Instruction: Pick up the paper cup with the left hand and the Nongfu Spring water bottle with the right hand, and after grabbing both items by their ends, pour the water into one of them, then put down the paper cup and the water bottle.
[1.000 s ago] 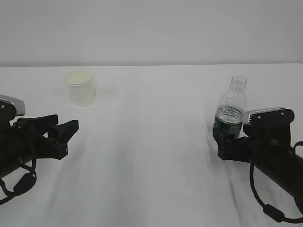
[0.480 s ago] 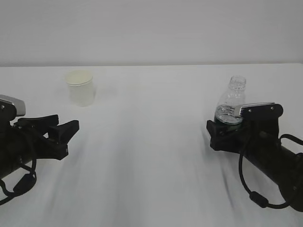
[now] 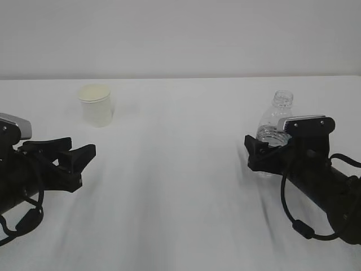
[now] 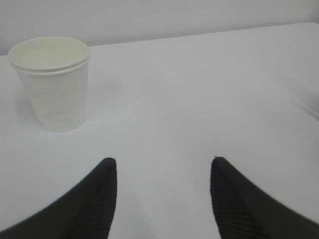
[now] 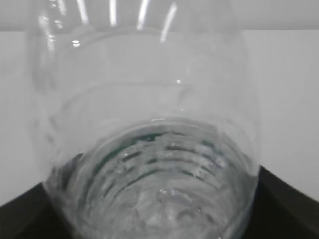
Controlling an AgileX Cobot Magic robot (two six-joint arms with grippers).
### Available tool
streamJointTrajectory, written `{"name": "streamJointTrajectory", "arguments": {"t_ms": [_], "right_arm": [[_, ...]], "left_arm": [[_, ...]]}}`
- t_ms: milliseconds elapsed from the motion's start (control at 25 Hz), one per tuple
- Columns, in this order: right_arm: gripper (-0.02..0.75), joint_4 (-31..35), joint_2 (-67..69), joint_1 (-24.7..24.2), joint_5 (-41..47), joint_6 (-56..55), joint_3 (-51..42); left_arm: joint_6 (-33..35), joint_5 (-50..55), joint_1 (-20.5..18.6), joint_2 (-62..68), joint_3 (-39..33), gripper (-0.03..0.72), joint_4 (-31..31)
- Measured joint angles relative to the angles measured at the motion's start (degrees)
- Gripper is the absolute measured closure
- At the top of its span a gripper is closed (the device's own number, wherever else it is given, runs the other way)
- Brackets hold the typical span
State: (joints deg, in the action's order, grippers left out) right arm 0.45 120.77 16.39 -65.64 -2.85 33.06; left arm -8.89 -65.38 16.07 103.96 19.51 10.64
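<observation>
Exterior view: right claw (image 3: 260,151) spread around the Nongfu Spring water bottle (image 3: 276,121) low on its body, contact unclear; left claw (image 4: 162,194) spread, empty, paper cup (image 4: 51,82) well ahead-left on surface (image 3: 180,169). Uncapped bottle may tip if nudged off-centre

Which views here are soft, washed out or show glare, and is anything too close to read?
Exterior view: flat, pale light washes the table out, the paper cup barely contrasts with it. Left wrist view: cup fairly clear, dark fingers soft at the near edge. Right wrist view: the bottle fills the frame, blurred, with bright streaks of glare on top.
</observation>
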Motion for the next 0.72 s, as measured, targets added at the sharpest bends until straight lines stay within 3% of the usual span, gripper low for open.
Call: {"name": "streamJointTrajectory", "arguments": {"t_ms": [720], "right_arm": [[0.119, 0.36, 3.15, 0.0, 0.0, 0.66, 1.3]], "left_arm": [[0.0, -0.02, 0.0, 0.0, 0.0, 0.263, 0.05]]}}
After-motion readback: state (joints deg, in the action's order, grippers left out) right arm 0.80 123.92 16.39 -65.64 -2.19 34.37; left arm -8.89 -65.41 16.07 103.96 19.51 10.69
